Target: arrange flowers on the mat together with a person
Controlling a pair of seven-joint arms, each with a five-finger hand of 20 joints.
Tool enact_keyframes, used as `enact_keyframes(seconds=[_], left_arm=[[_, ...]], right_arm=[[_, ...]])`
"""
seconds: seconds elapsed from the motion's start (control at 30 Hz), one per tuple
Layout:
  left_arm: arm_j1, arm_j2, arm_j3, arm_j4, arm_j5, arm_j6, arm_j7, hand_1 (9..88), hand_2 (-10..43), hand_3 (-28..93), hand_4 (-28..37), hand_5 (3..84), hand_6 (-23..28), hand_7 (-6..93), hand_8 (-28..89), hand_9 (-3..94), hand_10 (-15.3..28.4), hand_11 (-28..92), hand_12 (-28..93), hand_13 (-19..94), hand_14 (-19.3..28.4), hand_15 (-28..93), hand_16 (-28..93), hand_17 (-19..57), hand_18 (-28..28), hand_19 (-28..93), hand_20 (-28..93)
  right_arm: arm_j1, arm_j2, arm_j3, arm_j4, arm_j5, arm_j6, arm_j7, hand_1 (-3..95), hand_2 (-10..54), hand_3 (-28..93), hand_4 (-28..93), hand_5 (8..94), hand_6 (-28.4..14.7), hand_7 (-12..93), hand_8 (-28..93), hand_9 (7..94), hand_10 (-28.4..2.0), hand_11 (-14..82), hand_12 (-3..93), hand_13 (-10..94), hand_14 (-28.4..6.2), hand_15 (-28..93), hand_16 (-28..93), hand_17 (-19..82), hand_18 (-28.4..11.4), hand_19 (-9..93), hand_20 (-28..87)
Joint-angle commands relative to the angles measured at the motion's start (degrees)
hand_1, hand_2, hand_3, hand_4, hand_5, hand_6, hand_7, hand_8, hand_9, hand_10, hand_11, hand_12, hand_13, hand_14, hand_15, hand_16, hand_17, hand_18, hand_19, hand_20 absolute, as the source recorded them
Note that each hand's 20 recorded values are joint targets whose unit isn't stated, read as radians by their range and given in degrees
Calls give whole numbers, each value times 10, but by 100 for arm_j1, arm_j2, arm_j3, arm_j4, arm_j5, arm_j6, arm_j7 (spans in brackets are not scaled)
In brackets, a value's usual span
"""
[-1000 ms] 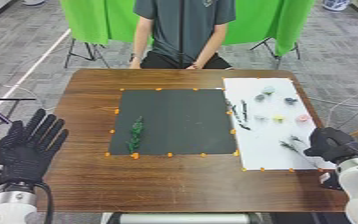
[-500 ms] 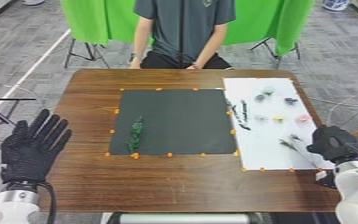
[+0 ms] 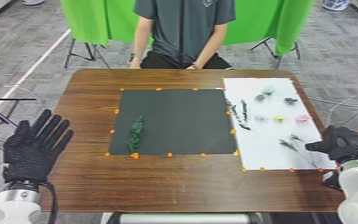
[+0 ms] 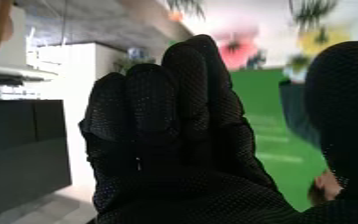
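In the head view my left hand [image 3: 31, 155] is held at the table's left edge, fingers straight and spread. My right hand [image 3: 340, 142] is at the right edge of the white mat [image 3: 257, 135], beside the stems lying there. In the right wrist view my right hand [image 4: 171, 135] has its fingers curled, with nothing held. A green leafy sprig [image 3: 135, 134] lies on the left part of the dark mat [image 3: 177, 120]. On the white mat are a pink flower [image 3: 303, 118], a yellow flower [image 3: 278, 119], several pale or dark blooms, dark twigs [image 3: 245, 110] and a thin stem [image 3: 288, 145].
Orange markers line both mats on the brown table [image 3: 158, 187]. A person sits at the far side, both hands [image 3: 191, 66] low at the table's far edge, touching no flowers. Green cloth [image 3: 273, 25] hangs behind.
My right hand has shifted slightly at the white mat's right edge, turning a little. My left hand has moved slightly to the right. The flowers and the sprig have stayed in place.
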Motion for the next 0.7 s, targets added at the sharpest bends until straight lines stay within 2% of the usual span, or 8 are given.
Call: enact_keyframes(seconds=[0.03, 0.1, 0.17, 0.2, 0.27, 0.33, 0.5, 0.7], left_arm=[[76, -23, 15, 18, -10, 29, -59, 276, 124, 721, -283, 445, 65, 88, -85, 396, 133, 132, 76, 306, 130, 166, -37, -17, 123, 245, 121], [90, -42, 5, -6, -49, 69, -72, 276, 124, 721, -283, 445, 65, 88, -85, 396, 133, 131, 76, 306, 130, 166, -37, -17, 123, 245, 121], [50, -47, 23, 19, -205, 7, -78, 277, 126, 719, -283, 445, 65, 88, -85, 396, 133, 131, 76, 307, 130, 167, -37, -17, 123, 245, 121], [55, -51, 24, 12, -218, 11, -85, 278, 127, 718, -283, 445, 65, 88, -85, 397, 133, 132, 76, 307, 131, 168, -37, -17, 123, 246, 122], [47, -48, 35, 18, -164, 22, -91, 278, 129, 718, -283, 445, 65, 88, -85, 397, 133, 133, 76, 307, 131, 169, -37, -18, 123, 248, 123], [65, -54, 25, 14, -194, -8, -77, 278, 130, 717, -283, 445, 65, 88, -85, 397, 133, 133, 76, 307, 131, 169, -38, -18, 123, 249, 123], [94, -68, 28, 8, -199, 0, -62, 277, 129, 719, -283, 445, 65, 89, -85, 396, 133, 132, 76, 306, 130, 169, -38, -19, 124, 250, 123], [98, -43, 58, 11, -224, -2, -36, 277, 129, 720, -283, 446, 66, 89, -86, 396, 133, 133, 76, 306, 130, 169, -38, -19, 123, 251, 122]], right_arm=[[16, -66, -63, 69, 143, -142, -127, 234, -95, 729, -217, 600, -68, 352, -130, 591, -189, 548, 351, 589, -152, 733, 334, 351, -225, 877, 299], [95, -53, -207, 132, 46, -115, -120, 237, -95, 727, -222, 611, -66, 338, -129, 595, -188, 547, 348, 590, -152, 733, 332, 351, -227, 876, 301], [151, -53, -338, 179, 63, -30, -55, 253, -95, 729, -223, 631, -60, 316, -131, 606, -186, 541, 343, 594, -151, 732, 330, 352, -227, 873, 301], [179, -66, -379, 202, 116, -10, -68, 268, -95, 734, -221, 645, -57, 306, -132, 612, -185, 538, 340, 599, -151, 730, 329, 354, -228, 873, 302], [229, -67, -479, 246, 153, 59, -33, 319, -95, 751, -216, 681, -45, 300, -132, 635, -177, 533, 338, 615, -148, 728, 327, 364, -228, 873, 302], [302, -74, -551, 293, 379, 189, 33, 354, -92, 764, -232, 701, -38, 301, -116, 650, -173, 527, 340, 624, -146, 724, 330, 368, -229, 873, 303], [320, -49, -644, 286, 428, 714, 240, 468, -43, 708, -255, 722, -48, 365, 62, 678, -163, 524, 339, 655, -139, 715, 325, 391, -232, 881, 303], [405, -32, -699, 180, 552, 1098, 475, 497, -32, 721, -253, 711, -37, 439, 115, 708, -152, 514, 399, 685, -130, 723, 333, 415, -232, 907, 300]])
